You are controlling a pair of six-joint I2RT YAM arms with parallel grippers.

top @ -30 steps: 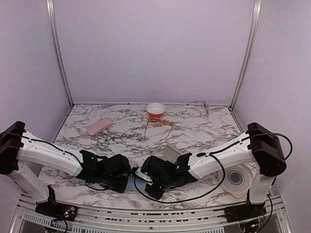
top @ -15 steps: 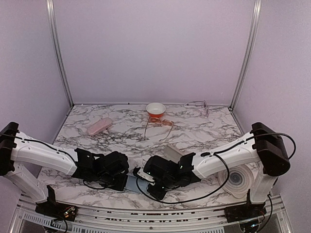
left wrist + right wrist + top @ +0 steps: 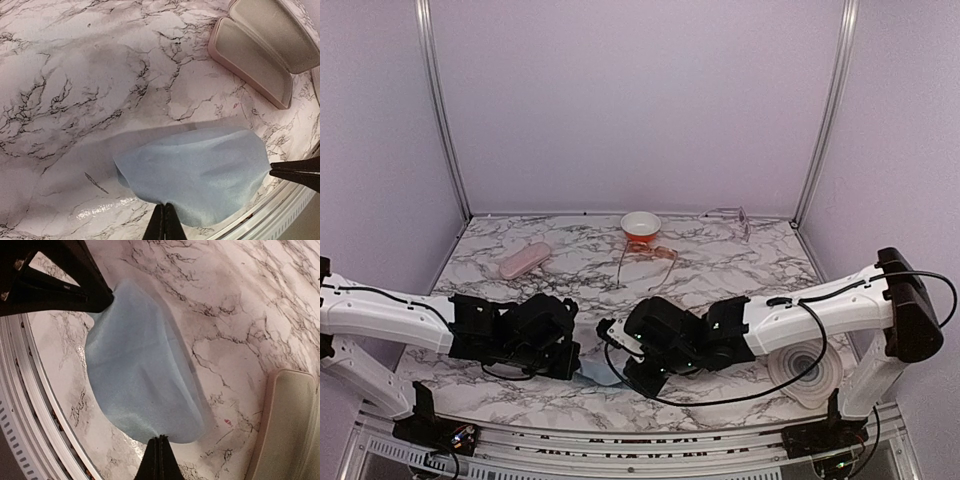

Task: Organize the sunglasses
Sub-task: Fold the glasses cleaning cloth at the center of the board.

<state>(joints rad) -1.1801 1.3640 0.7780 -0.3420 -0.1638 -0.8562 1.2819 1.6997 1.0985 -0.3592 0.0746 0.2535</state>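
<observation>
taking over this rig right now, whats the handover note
Grips: left end effector shut on one edge of the blue cloth; right end effector shut on the opposite edge, with the cloth held between them.
Things: orange-tinted sunglasses lie just in front of the bowl; pale sunglasses sit far back right. The open pink case beside the cloth looks empty; the closed pink case is back left.
Done: neither pair cased.
Left: both pairs.

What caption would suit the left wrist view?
Left pincer and right pincer pinch a light blue cloth over the marble table.
</observation>
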